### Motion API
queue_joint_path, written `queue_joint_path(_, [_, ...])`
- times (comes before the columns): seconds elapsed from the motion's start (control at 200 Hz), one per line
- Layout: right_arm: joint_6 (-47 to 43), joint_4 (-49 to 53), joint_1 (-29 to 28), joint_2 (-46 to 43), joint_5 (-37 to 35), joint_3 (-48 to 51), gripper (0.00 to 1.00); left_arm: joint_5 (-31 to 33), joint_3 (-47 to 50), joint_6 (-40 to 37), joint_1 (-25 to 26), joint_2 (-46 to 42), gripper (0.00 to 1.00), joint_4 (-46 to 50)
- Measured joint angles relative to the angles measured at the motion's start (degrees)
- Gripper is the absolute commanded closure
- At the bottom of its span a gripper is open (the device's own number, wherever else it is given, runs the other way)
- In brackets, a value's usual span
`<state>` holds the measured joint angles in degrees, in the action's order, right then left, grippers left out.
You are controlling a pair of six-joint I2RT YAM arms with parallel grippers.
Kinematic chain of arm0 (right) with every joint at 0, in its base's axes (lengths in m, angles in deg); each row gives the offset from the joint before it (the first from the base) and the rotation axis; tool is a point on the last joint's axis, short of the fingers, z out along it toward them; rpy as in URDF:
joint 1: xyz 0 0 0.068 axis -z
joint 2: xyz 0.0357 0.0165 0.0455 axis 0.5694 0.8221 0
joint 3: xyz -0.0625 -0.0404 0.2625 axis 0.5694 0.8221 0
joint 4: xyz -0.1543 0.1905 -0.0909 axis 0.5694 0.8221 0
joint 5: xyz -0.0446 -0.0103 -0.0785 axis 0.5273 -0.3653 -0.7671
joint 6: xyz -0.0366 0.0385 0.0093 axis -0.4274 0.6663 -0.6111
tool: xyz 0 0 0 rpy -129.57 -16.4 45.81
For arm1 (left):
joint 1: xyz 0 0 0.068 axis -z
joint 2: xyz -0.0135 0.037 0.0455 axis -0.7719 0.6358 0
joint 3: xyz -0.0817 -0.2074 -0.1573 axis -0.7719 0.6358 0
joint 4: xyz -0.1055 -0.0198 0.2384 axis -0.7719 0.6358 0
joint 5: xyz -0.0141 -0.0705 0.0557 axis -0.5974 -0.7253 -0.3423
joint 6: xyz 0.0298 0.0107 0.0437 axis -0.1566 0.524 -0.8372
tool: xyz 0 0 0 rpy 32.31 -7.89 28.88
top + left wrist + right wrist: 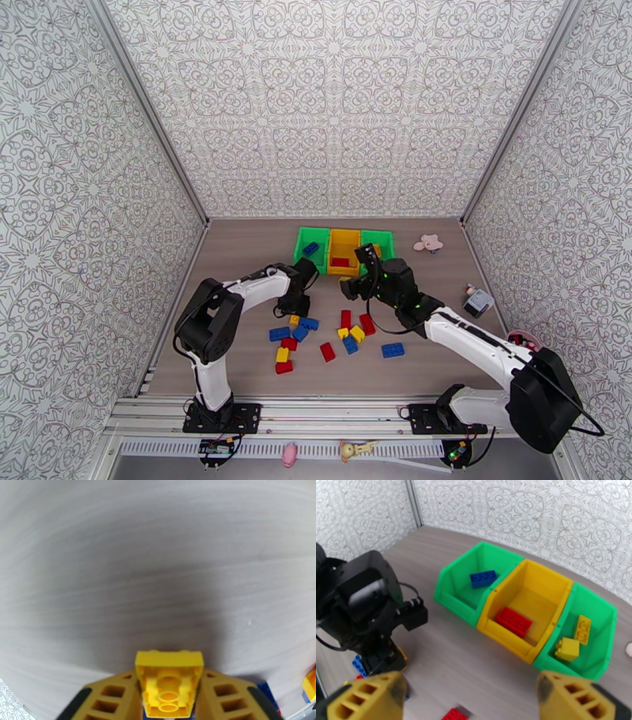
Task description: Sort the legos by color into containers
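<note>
**Here: left gripper (295, 304) clamps a yellow brick (170, 669), right gripper (355, 272) stands wide**

Leftmost in the top view, the left arm reaches in from 7 o'clock. Its gripper hangs low over the table (237, 260), at about 10 o'clock of the loose legos (324, 338). In the left wrist view its fingers (114, 695) press on both sides of the yellow brick, whose hollow underside faces the camera. Bare grey tabletop lies beyond it at 12 o'clock.

The loose legos, red, yellow and blue, lie scattered on the table's near half. One blue brick (393, 350) sits apart at the heap's 4 o'clock.

At 12 o'clock of the heap, near the far wall, the containers (345, 231) stand joined in a row. The left green bin (454, 586) holds one blue brick (483, 578). The yellow bin (549, 578) holds one red brick (514, 621). The right green bin (600, 610) holds two yellow bricks (567, 649), close together.

The right gripper hangs at the heap's 1 o'clock, just in front of the right green bin. Its jaws are spread wide with nothing between them. In the right wrist view its fingers (367, 701) sit at the bottom corners, and a red brick (454, 715) lies on the table at 6 o'clock between them.

A pink flower toy (429, 243) rests at 3 o'clock of the bins.
</note>
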<state>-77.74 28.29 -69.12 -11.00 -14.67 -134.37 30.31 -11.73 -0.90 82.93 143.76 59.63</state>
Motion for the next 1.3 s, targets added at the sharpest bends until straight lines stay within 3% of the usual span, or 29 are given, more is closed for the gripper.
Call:
queue_joint_path(0.36, [2.3, -1.3, 1.7, -6.1, -1.1, 5.6, 0.1, 2.8, 1.4, -6.3, 2.0, -9.9, 0.67, -19.6])
queue_joint_path(0.595, [2.4, -0.2, 2.6, -13.9, -1.6, 6.1, 0.09, -4.4, 2.0, -11.1, 2.6, -9.9, 0.67, -38.0])
queue_joint_path(0.885, [1.8, 4.1, 4.9, -18.6, -6.4, 6.1, 0.07, -12.7, -9.9, -13.3, 3.7, 3.1, 0.67, -52.0])
queue_joint_path(1.3, [0.3, 9.7, 5.6, -20.1, -8.7, 6.1, 0.07, -17.2, -27.0, -14.8, 3.9, 21.8, 0.67, -61.7])
